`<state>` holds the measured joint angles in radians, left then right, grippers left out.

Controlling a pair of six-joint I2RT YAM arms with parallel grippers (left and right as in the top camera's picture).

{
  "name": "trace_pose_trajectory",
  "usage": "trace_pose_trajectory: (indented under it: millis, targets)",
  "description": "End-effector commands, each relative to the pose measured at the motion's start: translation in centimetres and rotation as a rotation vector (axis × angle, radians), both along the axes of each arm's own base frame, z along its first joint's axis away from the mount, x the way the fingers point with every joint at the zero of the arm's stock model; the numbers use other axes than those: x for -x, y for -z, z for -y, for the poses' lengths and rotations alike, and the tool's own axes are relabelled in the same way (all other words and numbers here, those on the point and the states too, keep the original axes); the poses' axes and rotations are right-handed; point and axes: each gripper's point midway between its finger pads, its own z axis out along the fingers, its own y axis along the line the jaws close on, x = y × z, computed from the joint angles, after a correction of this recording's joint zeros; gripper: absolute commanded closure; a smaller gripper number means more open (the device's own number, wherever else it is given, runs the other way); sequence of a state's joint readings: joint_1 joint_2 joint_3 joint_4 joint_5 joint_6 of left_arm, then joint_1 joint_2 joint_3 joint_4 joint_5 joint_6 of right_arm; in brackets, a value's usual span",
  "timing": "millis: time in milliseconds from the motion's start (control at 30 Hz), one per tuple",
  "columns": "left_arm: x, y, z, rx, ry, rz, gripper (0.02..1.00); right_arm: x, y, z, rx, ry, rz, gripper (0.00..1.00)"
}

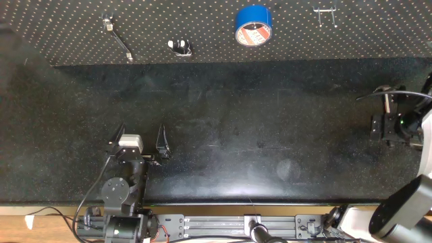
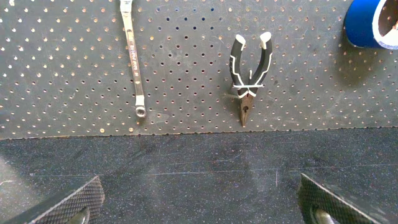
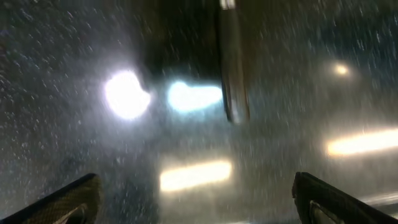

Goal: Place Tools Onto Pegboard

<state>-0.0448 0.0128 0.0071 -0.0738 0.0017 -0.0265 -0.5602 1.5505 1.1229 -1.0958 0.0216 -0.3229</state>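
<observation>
On the pegboard at the back hang a silver wrench, black-and-white pliers and a blue tape roll. My left gripper sits low over the black mat near the front left, facing the pegboard, open and holding nothing. My right gripper is at the far right over the mat, open and holding nothing. In the right wrist view a blurred slim grey bar shows ahead of the fingers; I cannot tell what it is.
A bare metal hook sticks out of the pegboard to the right of the tape. The black mat spans the table between the arms and the pegboard. Bright glare spots reflect off the mat.
</observation>
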Motion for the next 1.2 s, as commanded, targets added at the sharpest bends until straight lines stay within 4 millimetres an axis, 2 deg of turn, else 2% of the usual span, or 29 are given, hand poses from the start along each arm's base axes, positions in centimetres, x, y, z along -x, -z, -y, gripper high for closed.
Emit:
trace_pose_trajectory:
  millis: [33, 367, 1000, 1200]
  targets:
    - [0.1, 0.1, 0.2, -0.008, 0.013, 0.000, 0.020, -0.6, 1.5, 0.0, -0.062, -0.154, 0.015, 0.001]
    - [0.1, 0.1, 0.2, -0.008, 0.013, 0.000, 0.023, -0.5, 4.2, 2.7, -0.067, -0.130, -0.003, 0.001]
    - [0.1, 0.1, 0.2, -0.008, 0.013, 0.000, 0.023, -1.5, 6.2, 3.5, -0.061, -0.188, -0.005, 0.001]
    - [0.1, 0.1, 0.2, -0.008, 0.013, 0.000, 0.023, -2.2, 6.2, 3.2, -0.047, -0.241, 0.007, 0.001]
